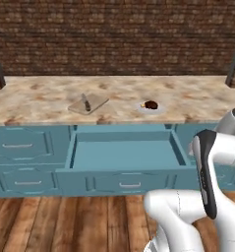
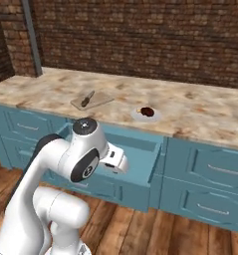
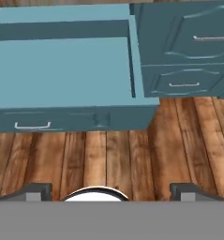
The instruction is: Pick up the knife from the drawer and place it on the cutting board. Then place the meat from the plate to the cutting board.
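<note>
Counter (image 1: 40, 98): mottled beige-and-tan stone look, smooth, faint sheen. Wall (image 1: 114, 34) behind it: rough dark brick, matt. Floor (image 3: 108, 154): wooden planks, warm brown, visible grain, slight gloss. Drawer (image 1: 126, 155): flat teal painted finish, matt and smooth inside, with a silver metal bar handle (image 3: 32, 125). Neighbouring drawer fronts (image 1: 20, 145): same teal paint, panelled. Cutting board (image 1: 88, 104): pale wood, striped grain. Knife (image 1: 86, 102): dark handle (blade finish too small to judge). Plate (image 1: 151, 108): smooth whitish-grey. Meat (image 1: 151, 104): dark reddish-brown, dull.
</note>
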Motion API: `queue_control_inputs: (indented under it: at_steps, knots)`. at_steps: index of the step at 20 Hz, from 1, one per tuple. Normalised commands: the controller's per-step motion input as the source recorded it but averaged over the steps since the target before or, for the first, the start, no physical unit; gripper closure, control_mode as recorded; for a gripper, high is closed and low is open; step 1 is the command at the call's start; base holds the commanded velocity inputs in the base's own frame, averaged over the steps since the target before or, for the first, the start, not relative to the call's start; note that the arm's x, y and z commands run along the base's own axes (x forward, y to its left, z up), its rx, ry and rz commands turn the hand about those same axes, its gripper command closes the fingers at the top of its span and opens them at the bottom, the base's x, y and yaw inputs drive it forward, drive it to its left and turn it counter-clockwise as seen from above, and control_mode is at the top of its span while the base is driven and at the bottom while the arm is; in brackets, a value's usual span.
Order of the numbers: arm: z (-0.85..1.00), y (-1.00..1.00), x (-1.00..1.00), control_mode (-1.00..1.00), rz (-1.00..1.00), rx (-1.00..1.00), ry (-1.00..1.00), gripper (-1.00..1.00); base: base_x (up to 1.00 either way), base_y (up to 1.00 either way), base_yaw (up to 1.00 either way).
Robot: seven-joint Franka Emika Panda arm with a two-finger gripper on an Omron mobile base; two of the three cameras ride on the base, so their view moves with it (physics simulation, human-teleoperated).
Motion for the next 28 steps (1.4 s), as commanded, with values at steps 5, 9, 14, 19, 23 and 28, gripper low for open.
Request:
queue_control_inputs:
  at_steps: [5, 9, 14, 19, 23, 28]
  knots:
    - [0.00, 0.00, 0.00, 1.00, 0.00, 0.00, 0.00, -1.00, 0.00, -1.00, 0.36]
    - [0.00, 0.00, 0.00, 1.00, 0.00, 0.00, 0.00, -1.00, 0.13, -1.00, 0.39]
    - [0.00, 0.00, 0.00, 1.00, 0.00, 0.00, 0.00, -1.00, 0.77, -0.84, 0.46]
    - [0.00, 0.00, 0.00, 1.00, 0.00, 0.00, 0.00, -1.00, 0.77, -0.85, 0.45]
    - [0.00, 0.00, 0.00, 1.00, 0.00, 0.00, 0.00, -1.00, -0.19, -1.00, 0.25]
    - [0.00, 0.00, 0.00, 1.00, 0.00, 0.00, 0.00, -1.00, 0.02, -1.00, 0.25]
